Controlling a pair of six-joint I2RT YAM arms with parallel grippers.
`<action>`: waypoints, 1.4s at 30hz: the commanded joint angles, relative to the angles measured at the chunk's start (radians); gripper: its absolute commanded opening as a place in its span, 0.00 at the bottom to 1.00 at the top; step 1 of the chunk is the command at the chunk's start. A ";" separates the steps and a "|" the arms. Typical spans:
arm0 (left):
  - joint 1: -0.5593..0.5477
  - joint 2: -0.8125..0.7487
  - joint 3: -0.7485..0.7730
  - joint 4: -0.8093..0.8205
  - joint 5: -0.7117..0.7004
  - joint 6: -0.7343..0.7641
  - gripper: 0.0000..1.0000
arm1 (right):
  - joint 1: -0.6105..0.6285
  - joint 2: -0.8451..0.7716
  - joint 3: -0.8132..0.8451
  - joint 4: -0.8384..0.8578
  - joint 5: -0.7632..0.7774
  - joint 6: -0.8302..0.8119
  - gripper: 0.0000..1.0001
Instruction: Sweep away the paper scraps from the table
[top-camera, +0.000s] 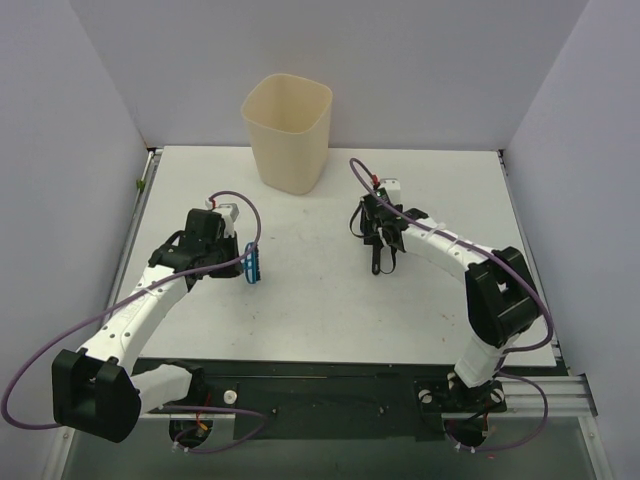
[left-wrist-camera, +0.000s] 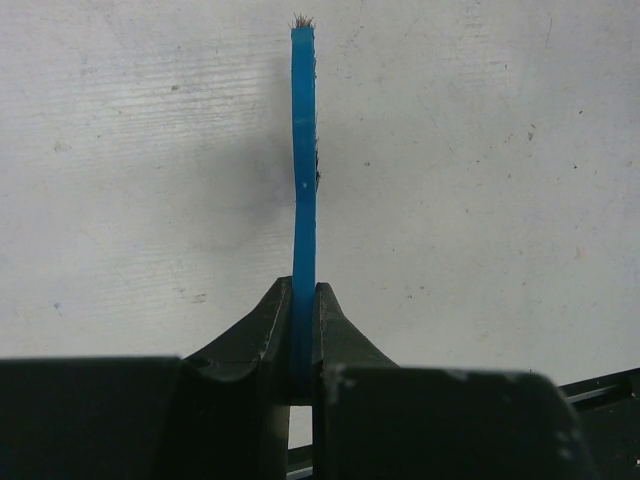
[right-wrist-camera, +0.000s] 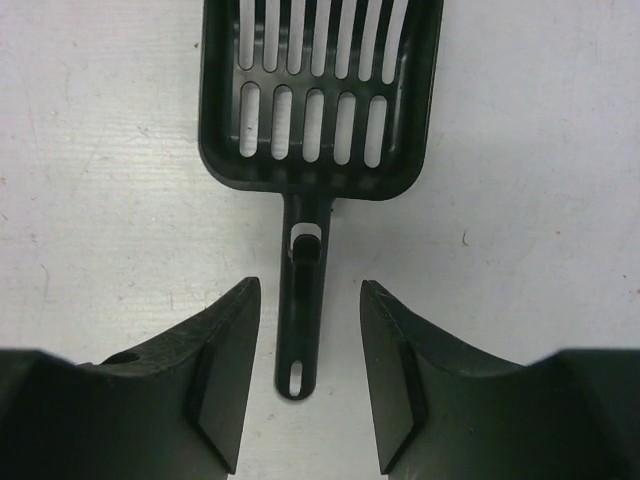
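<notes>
Left gripper (left-wrist-camera: 304, 292) clamped blue brush (left-wrist-camera: 303, 150) at frame centre; right gripper (right-wrist-camera: 310, 287) stood open astride black scoop (right-wrist-camera: 310, 186) handle, lower centre, not touching.

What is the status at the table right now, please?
Left pincer shut on brush. Right pincer open, astride scoop handle. No paper scraps in view. Nothing blocking.

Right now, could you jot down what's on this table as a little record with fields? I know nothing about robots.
table: white, walled by pale panels
cream bin: upright at the far side
black scoop: lying flat on the table
left fingers: shut on the blue brush, gripped edge-on
right fingers: open, one each side of the scoop's handle, not touching it
paper scraps: none visible in these views
</notes>
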 joint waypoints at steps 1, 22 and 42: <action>0.001 -0.008 0.028 0.037 0.021 0.007 0.00 | -0.002 -0.079 -0.051 -0.011 0.010 0.013 0.42; -0.006 0.374 0.191 0.513 0.420 -0.478 0.12 | -0.028 -0.507 -0.308 0.004 -0.033 0.030 0.49; -0.103 -0.008 0.115 0.290 -0.244 -0.151 0.89 | -0.032 -0.829 -0.380 -0.123 0.014 0.041 0.97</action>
